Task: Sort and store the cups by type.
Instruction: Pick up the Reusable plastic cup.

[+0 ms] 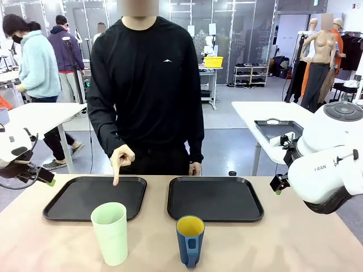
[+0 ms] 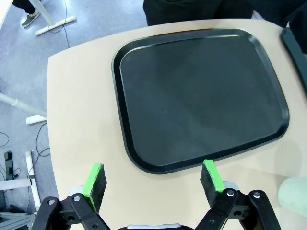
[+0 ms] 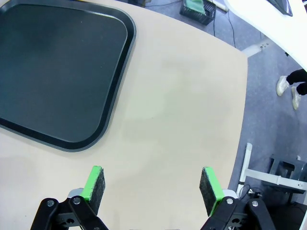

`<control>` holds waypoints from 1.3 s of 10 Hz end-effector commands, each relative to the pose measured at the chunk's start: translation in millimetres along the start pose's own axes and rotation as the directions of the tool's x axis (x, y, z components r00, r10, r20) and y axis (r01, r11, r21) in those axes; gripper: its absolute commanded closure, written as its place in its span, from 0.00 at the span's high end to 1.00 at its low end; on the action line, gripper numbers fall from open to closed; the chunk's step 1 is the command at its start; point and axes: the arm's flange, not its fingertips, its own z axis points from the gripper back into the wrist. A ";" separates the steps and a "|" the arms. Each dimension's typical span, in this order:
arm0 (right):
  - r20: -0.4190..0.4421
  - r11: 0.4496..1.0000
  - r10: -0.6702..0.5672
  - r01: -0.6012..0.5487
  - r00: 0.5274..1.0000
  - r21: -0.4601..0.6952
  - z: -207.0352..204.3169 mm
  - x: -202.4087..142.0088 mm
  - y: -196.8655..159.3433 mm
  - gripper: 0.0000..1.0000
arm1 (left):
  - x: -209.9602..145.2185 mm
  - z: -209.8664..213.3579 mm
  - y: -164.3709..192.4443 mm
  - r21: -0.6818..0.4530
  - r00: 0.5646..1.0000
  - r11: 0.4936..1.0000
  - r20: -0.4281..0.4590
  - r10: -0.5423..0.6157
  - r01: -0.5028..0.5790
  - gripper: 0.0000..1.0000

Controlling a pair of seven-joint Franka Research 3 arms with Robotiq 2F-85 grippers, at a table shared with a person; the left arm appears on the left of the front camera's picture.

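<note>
Left gripper [image 2: 152, 173] hangs with its jaws wide and nothing between them, above the table [image 1: 295, 243] just off the left tray's [image 1: 55, 211] near outer corner. The right gripper [image 3: 152, 178] is just as wide and empty, well away from that tray, past the right tray [image 1: 215, 217] on the table's other side.

The person's hand [image 1: 121, 158] points a forefinger down onto the left tray's far edge, which I read as marking where a cup should go. The pale green tumbler [image 1: 110, 232] stands upright just on the robot's side of that tray, at its near inner corner. The blue mug [image 1: 190, 240] stands upright farther along from the left tray, in front of the right tray, handle toward the robot.

The tumbler looks like the left arm's job. It is tall, light and likely easy to tip, so the gripper should come in level from the side, straddle the wall without brushing it, and close gently about mid-height. Lift straight up, carry it over the rim, and set it down flat inside the left tray, clear of the pointing finger.
</note>
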 end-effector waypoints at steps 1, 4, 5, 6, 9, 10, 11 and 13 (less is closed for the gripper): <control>-0.002 1.000 0.001 -0.001 1.000 0.000 -1.1 -0.9 0.1 1.00 | -0.7 -0.4 1.1 0.000 1.000 1.000 -0.003 -0.001 0.001 1.00; -0.002 1.000 0.001 -0.001 1.000 0.000 -1.1 -0.9 0.1 1.00 | -0.7 -0.4 1.1 0.000 1.000 1.000 -0.003 -0.001 0.001 1.00; -0.002 1.000 0.001 -0.001 1.000 0.000 -1.1 -0.9 0.1 1.00 | -0.7 -0.4 1.1 0.000 1.000 1.000 -0.003 -0.001 0.001 1.00; -0.002 1.000 0.001 -0.001 1.000 0.000 -1.1 -0.9 0.1 1.00 | -0.7 -0.4 1.1 0.000 1.000 1.000 -0.003 -0.001 0.001 1.00; -0.002 1.000 0.001 -0.001 1.000 0.000 -1.1 -0.9 0.1 1.00 | -0.7 -0.4 1.1 0.000 1.000 1.000 -0.003 -0.001 0.001 1.00; -0.002 1.000 0.001 -0.001 1.000 0.000 -1.1 -0.9 0.1 1.00 | -0.7 -0.4 1.1 0.000 1.000 1.000 -0.003 -0.001 0.001 1.00; -0.002 1.000 0.001 -0.001 1.000 0.000 -1.1 -0.9 0.1 1.00 | -0.7 -0.4 1.1 0.000 1.000 1.000 -0.003 -0.001 0.001 1.00; -0.002 1.000 0.001 -0.001 1.000 0.000 -1.1 -0.9 0.1 1.00 | -2.6 -4.9 -2.7 -0.033 0.994 0.994 0.024 -0.104 0.104 1.00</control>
